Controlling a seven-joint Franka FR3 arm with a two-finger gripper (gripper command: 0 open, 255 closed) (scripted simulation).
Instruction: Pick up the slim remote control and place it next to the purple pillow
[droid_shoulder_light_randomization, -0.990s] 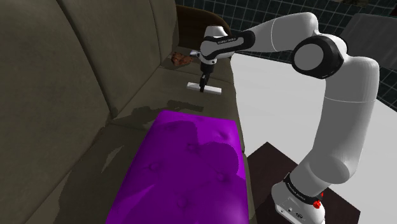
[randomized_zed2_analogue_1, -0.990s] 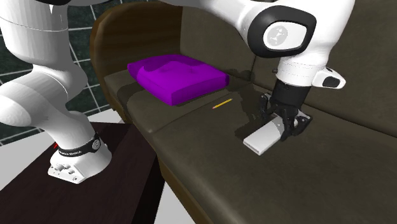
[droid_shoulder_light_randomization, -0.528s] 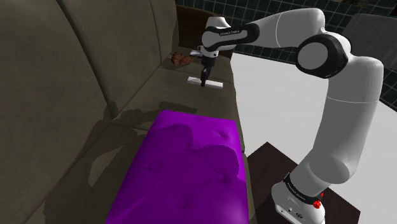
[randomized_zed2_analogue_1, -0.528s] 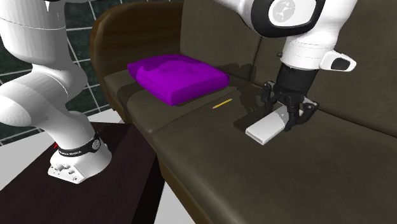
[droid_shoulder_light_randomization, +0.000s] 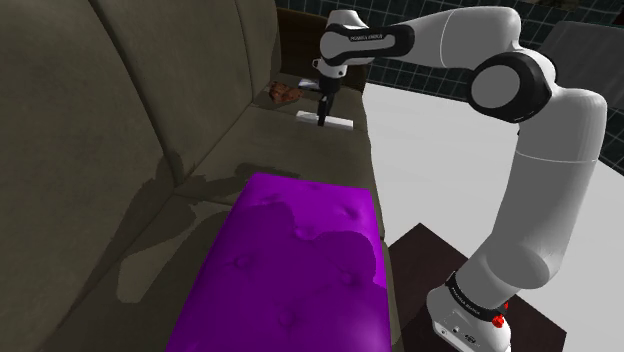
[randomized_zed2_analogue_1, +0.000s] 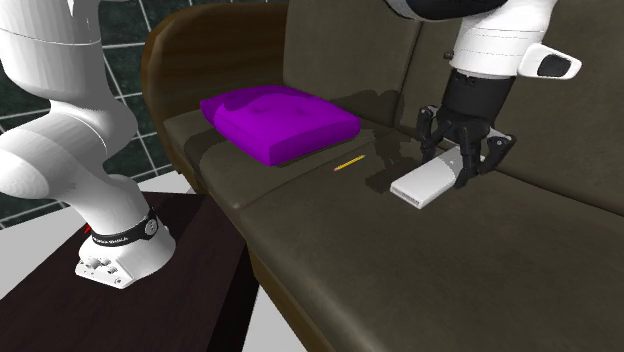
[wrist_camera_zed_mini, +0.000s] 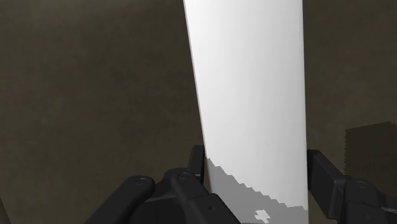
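The gripper (randomized_zed2_analogue_1: 462, 165), right of centre in my second exterior view, grasps the white remote (randomized_zed2_analogue_1: 422, 185), lifted well above the sofa seat (randomized_zed2_analogue_1: 330, 215), well apart from the purple pillow (randomized_zed2_analogue_1: 280, 120).

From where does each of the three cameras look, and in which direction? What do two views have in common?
Shoulder view: beside and behind the stand, looking down along the sofa; stand, arm and gripper show.
Second exterior view: before the sofa's front, facing its backrest; arm base at its left, gripper at its upper right.
Wrist view: on the hand, looking along the fingers at the clasped white remote.
Both exterior views share the purple pillow, remote and gripper.
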